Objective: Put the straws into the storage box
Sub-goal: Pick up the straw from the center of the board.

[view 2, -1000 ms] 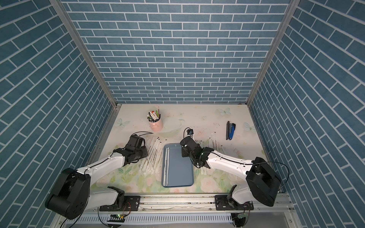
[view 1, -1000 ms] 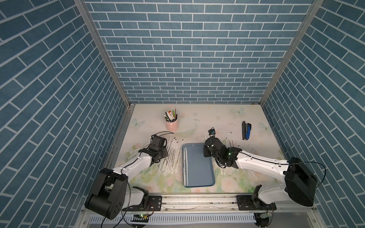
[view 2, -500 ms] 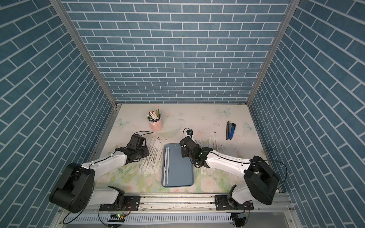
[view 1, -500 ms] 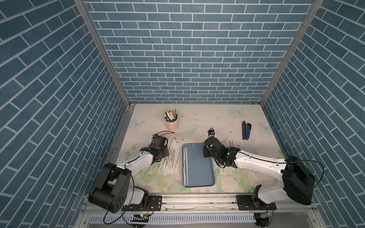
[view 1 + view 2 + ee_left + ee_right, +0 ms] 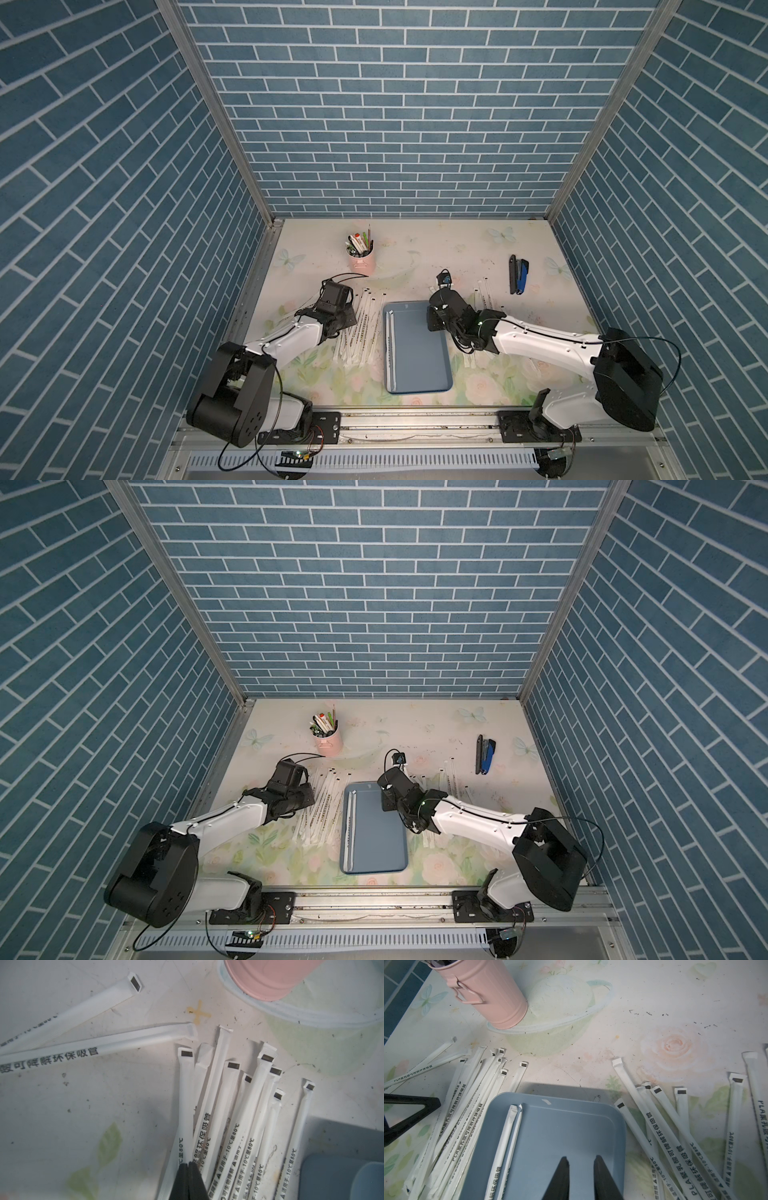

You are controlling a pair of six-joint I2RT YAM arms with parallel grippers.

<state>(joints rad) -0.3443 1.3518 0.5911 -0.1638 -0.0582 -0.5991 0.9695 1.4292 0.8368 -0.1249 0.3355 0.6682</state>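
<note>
Straws [image 5: 360,330] are still fanned on the table left of the storage box [image 5: 419,353], and there the left gripper [image 5: 188,1166] has just been closed. Its fingers, parted a second ago, are now pressed together at the left edge of the bundle. Whether a wrapper is caught cannot be told, but a pick-up is judged to be under way. Two straws [image 5: 506,1142] are seen lying along the box's left side. Over the box, the right gripper [image 5: 580,1160] is kept narrowly parted and empty, unchanged. More straws [image 5: 660,1126] are left on the right.
</note>
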